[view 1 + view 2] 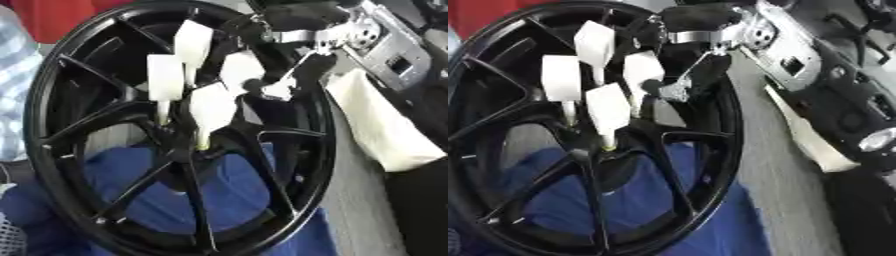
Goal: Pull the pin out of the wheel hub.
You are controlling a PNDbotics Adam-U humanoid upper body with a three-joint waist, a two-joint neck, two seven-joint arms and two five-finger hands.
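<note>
A black spoked wheel [52, 150] stands tilted and fills most of both views. Several white block-headed pins stick into its hub [188, 150]: one high [192, 40], one left [164, 77], one low in the middle [212, 107], one on the right [241, 67]. My right hand [302, 27] comes in from the upper right over the rim. Its fingers [302, 72] curl down beside the right pin and reach its white block head. The pin's shaft is visible below the block. My left hand is not visible.
A blue cloth [219, 195] lies under the wheel and shows through the spokes. A white cloth [385, 130] lies on the grey surface [359, 200] right of the rim. My black and silver right forearm [798, 60] crosses the upper right.
</note>
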